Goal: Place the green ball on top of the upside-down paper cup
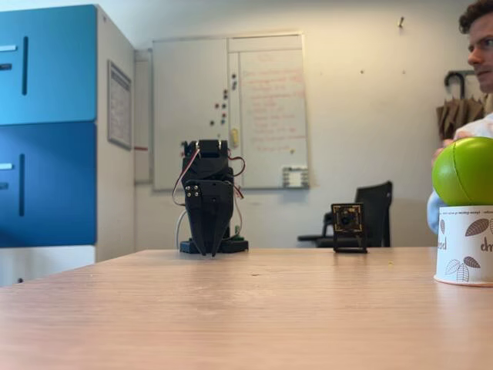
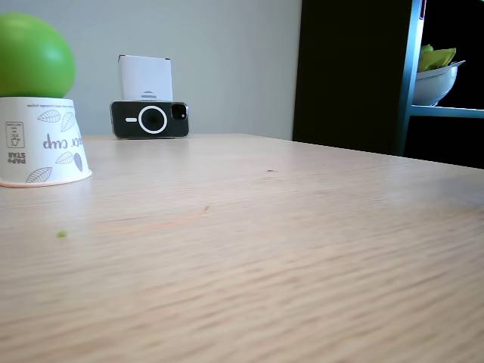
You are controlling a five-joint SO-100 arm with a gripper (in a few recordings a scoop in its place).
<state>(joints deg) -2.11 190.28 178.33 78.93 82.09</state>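
— Where's the green ball [image 1: 464,170] now?

— Sitting on top of the upside-down paper cup [image 1: 464,245], at the right edge of one fixed view and the upper left of the other — touching the cup's upturned base, nothing holding it.

— And the gripper [image 1: 209,248]?

— Left of centre, folded down over the arm's base, well apart from the cup. Fingers pointing at the table [image 1: 254,308], apparently together and empty.

— So what's left?

— Nothing, I'd judge — the placing looks done.
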